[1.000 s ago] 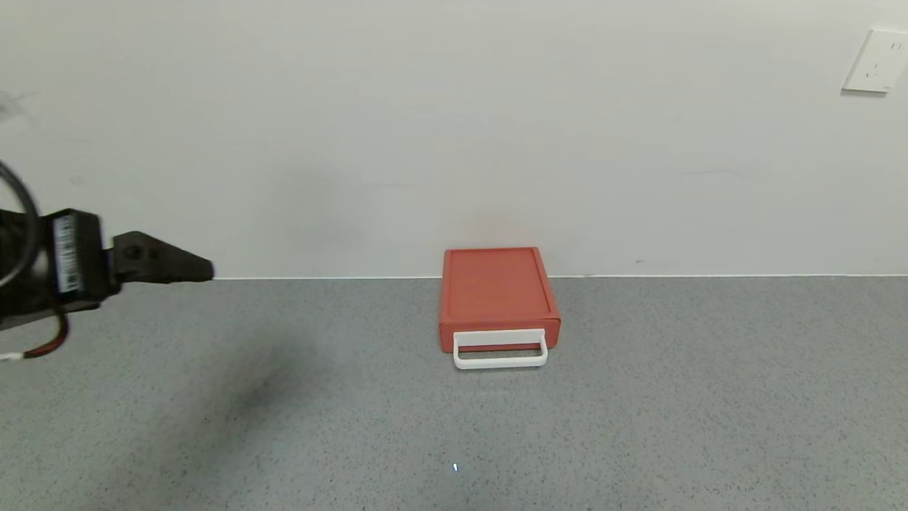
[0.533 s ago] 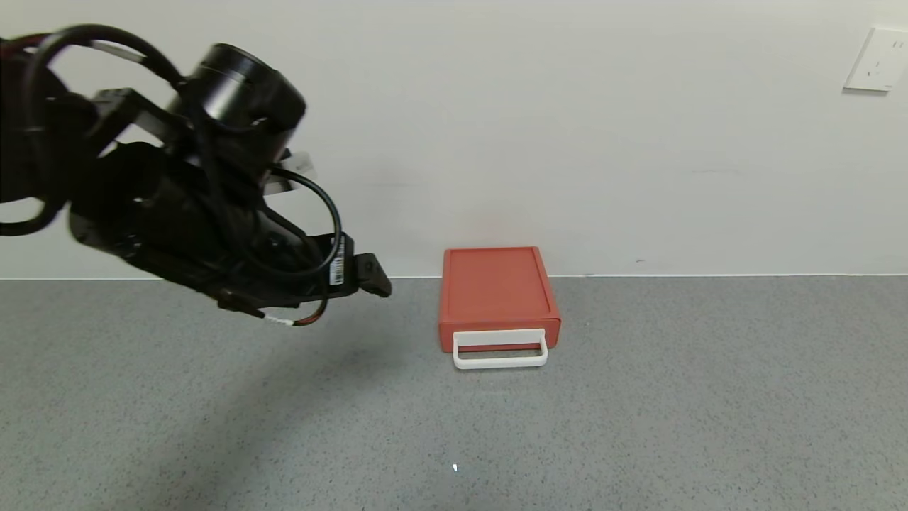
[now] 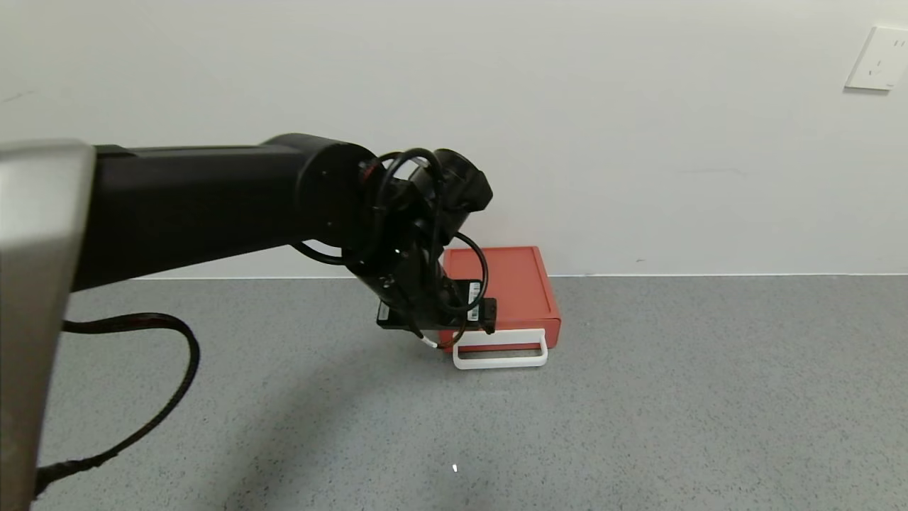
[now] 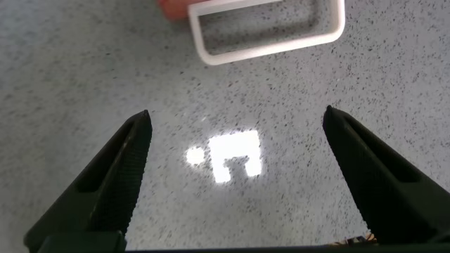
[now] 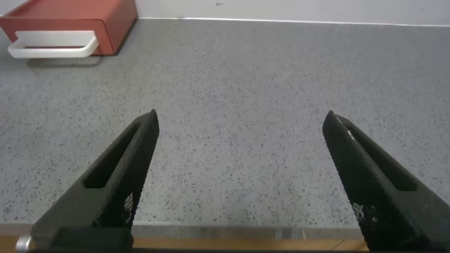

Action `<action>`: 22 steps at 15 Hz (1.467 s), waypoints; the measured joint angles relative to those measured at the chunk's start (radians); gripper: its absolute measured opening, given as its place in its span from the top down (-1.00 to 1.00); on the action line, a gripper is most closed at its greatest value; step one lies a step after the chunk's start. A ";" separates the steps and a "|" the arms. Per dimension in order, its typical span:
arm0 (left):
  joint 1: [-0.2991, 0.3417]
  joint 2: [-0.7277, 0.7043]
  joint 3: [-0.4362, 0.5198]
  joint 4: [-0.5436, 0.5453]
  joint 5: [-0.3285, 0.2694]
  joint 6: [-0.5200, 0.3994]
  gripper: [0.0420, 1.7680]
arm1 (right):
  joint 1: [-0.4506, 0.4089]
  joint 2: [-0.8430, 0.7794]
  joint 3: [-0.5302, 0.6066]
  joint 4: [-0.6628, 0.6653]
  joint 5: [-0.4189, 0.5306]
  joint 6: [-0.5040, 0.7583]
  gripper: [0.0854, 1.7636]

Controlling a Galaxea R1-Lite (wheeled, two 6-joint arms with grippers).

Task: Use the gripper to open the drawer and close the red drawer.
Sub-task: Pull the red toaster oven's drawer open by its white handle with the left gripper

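One gripper (image 4: 235, 179), the left, is hovering spread wide, just short of the red drawer's (image 3: 507, 287) white handle (image 4: 267, 31).

An orange-red drawer box (image 3: 507, 284) with a white loop handle (image 3: 500, 353) sits at the back edge of a grey, black-speckled bench (image 3: 638, 411), against an off-white wall (image 3: 603, 128) carrying a white socket plate (image 3: 875, 59). A black arm (image 3: 213, 202), silver at its near end, trails black cables and a white barcode label. Both grippers' fingers (image 4: 119, 176) (image 5: 119, 176) are black and ridged.
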 joint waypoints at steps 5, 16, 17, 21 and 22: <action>-0.030 0.106 -0.005 -0.101 0.000 -0.032 -0.98 | 0.000 0.000 0.000 0.000 0.000 0.000 -0.94; -0.088 0.218 -0.009 -0.254 0.191 -0.130 -0.98 | 0.000 0.000 0.000 0.000 0.000 0.000 -0.94; -0.088 0.225 -0.007 -0.268 0.192 -0.143 -0.98 | 0.000 0.000 0.000 0.000 0.000 0.000 -0.94; -0.087 0.235 -0.005 -0.298 0.200 -0.146 -0.98 | 0.000 0.000 0.000 -0.001 0.000 0.000 -0.94; -0.087 0.237 -0.005 -0.309 0.209 -0.146 -0.98 | 0.000 0.000 0.000 -0.002 0.000 0.000 -0.94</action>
